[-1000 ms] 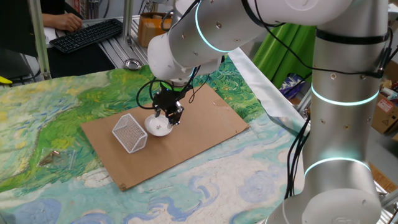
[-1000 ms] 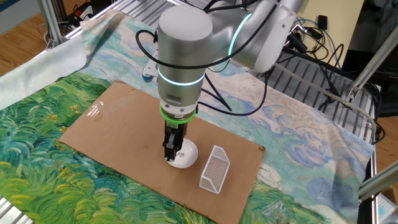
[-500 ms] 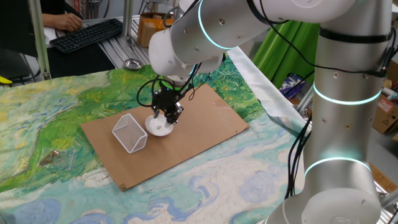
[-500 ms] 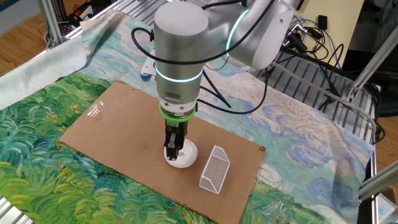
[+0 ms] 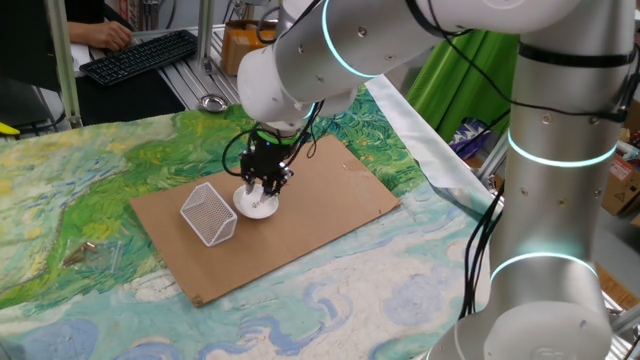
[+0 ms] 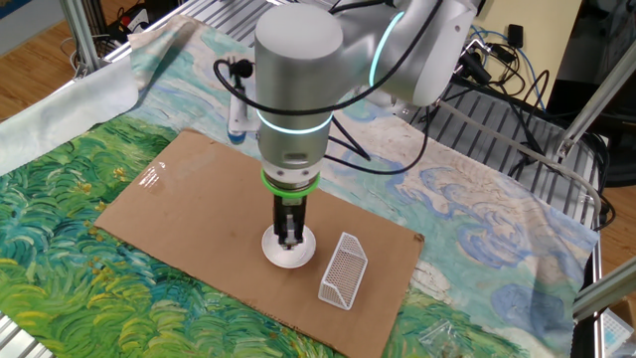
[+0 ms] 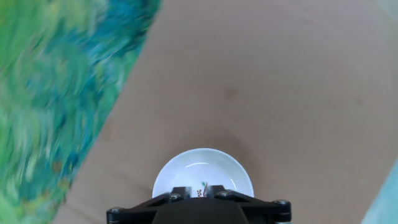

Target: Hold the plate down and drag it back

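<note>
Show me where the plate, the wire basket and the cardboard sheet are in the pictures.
plate [image 7: 205, 169]: hand view, on its white inner surface.
wire basket [image 5: 207, 214]: one fixed view, on its mesh side.
cardboard sheet [image 6: 189, 194]: the other fixed view, on a bare part.

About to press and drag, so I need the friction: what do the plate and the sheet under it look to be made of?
The plate looks like glazed ceramic, or possibly hard plastic: white and smooth, with a soft shine inside its rim. The sheet under it looks like plain brown cardboard, matte and flat with cut edges.
</note>
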